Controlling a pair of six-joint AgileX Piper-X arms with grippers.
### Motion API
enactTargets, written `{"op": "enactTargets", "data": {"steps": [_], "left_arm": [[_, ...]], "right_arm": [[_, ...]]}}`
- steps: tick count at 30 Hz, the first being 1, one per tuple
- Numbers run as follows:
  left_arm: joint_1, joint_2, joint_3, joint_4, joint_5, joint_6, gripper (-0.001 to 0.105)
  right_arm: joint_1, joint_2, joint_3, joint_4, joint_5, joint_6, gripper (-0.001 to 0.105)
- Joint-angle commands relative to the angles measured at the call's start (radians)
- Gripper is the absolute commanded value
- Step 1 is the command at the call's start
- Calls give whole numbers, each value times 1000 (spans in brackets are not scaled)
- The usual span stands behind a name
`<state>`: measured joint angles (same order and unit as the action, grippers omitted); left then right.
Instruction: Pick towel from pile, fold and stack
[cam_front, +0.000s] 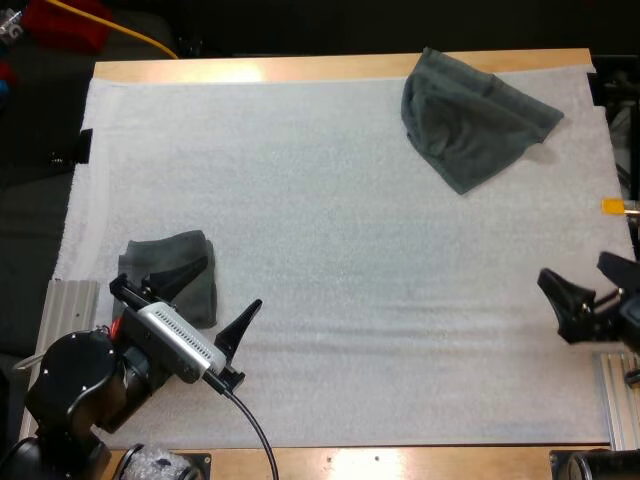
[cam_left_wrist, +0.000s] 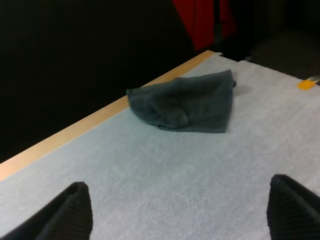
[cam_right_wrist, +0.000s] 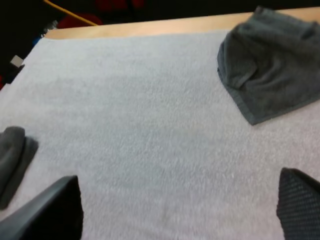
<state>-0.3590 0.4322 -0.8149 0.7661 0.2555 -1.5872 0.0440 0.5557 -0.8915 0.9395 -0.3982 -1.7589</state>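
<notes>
Your left end effector (cam_front: 228, 285) and right end effector (cam_front: 575, 270) are open, empty; pinch the limp crumpled towel (cam_front: 470, 120) at a corner.

You'll see a rounded, glossy black joint on your left arm (cam_front: 70, 385) — the left gripper (cam_front: 233, 282) and right gripper (cam_front: 571, 268) carry black, wedge-shaped, finely ribbed fingers (cam_left_wrist: 75, 215).
</notes>
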Motion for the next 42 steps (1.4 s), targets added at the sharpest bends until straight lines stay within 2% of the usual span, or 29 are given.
{"op": "enactTargets", "data": {"steps": [1,6,11,29,35,42], "left_arm": [[-3,2,-9,-18,-13,-2,70],[-3,2,-9,-18,-13,-5,70],[-3,2,-9,-18,-20,-5,70],[-3,2,-9,-18,-20,-7,70],[-3,2,-9,-18,-20,-8,70],[-3,2,-9,-18,-20,-8,70]], "right_arm": [[2,27,-8,-36,-2,17,77],[2,143,-8,-118,4,98,77],[2,272,-8,-224,58,200,77],[14,728,-26,-572,74,581,77],[43,882,-113,-603,110,602,77],[66,1071,-225,-604,131,686,77]]}}
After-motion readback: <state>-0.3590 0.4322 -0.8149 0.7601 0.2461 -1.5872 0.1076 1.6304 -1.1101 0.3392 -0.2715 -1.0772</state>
